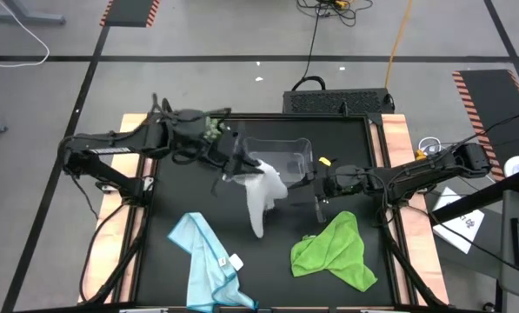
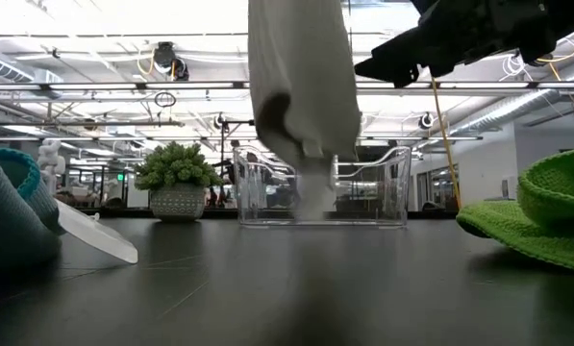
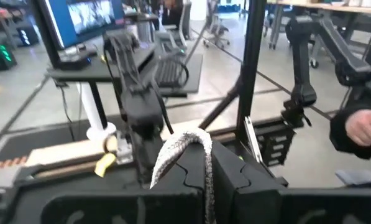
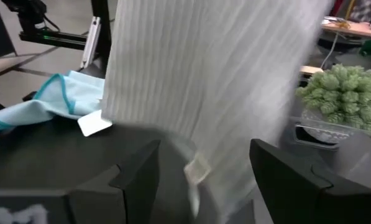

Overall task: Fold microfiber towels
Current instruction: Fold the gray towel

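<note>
A white towel (image 1: 261, 196) hangs from my left gripper (image 1: 239, 165), which is shut on its top in front of the clear bin (image 1: 281, 155). My right gripper (image 4: 201, 165) stands open at the towel's right side, and the hanging cloth (image 4: 204, 81) shows between and ahead of its fingers; I cannot tell whether they touch it. A light blue towel (image 1: 209, 259) with a white tag lies crumpled on the table at the near left. A lime green towel (image 1: 333, 252) lies crumpled at the near right. My left gripper pinches the white towel between its two shut fingers, and a bent strip of the cloth's edge (image 3: 184, 143) sticks out above them. The fingers come about level from the table's left. The towel hangs slack below them, and its lower end (image 2: 315, 204) seems just clear of the table.
The clear bin (image 2: 320, 187) stands behind the hanging towel at the table's far middle. A round green plant (image 2: 176, 168) in a pot stands at the far left, near my left arm. Beyond the table's right side a person's hand (image 3: 359, 127) shows.
</note>
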Controlling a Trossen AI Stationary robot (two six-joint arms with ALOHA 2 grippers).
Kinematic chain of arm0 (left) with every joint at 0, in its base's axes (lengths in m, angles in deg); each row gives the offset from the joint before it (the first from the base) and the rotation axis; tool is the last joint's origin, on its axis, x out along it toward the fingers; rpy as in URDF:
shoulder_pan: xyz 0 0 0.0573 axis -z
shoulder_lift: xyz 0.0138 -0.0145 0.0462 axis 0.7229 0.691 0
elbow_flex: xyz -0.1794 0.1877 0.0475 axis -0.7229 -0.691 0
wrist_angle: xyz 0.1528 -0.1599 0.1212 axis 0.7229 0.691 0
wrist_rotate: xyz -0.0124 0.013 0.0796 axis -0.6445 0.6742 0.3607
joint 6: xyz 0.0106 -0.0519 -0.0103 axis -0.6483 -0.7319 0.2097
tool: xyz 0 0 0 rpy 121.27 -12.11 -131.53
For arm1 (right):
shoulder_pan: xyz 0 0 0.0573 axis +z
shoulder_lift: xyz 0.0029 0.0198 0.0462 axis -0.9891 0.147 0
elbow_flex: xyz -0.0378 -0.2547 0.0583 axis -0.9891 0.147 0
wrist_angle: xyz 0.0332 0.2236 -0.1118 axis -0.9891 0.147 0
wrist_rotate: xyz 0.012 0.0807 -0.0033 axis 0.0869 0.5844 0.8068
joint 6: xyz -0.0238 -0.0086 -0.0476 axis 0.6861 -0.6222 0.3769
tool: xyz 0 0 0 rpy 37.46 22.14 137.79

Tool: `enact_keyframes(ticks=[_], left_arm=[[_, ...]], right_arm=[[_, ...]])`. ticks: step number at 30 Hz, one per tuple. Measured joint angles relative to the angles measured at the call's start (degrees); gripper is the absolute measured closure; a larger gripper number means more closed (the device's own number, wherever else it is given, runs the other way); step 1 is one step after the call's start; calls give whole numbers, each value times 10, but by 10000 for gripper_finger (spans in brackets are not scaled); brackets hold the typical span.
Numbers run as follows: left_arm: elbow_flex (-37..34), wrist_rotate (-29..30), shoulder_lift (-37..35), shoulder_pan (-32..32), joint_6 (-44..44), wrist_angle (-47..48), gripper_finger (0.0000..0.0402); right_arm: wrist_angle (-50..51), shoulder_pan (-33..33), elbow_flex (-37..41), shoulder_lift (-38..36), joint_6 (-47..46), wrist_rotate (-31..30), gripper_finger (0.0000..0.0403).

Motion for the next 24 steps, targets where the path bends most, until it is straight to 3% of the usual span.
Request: enact_keyframes(ticks=[15, 20, 24], left_arm=[[69, 1, 0, -3, -16, 23, 398], [76, 1, 0, -3, -22, 28, 398], [76, 1, 1, -3, -26, 31, 397]], right_arm=[[-1, -11, 0, 0, -4, -4, 165], [-1, -29, 0, 0, -6, -99, 165], [-1, -44, 0, 0, -14, -110, 165]])
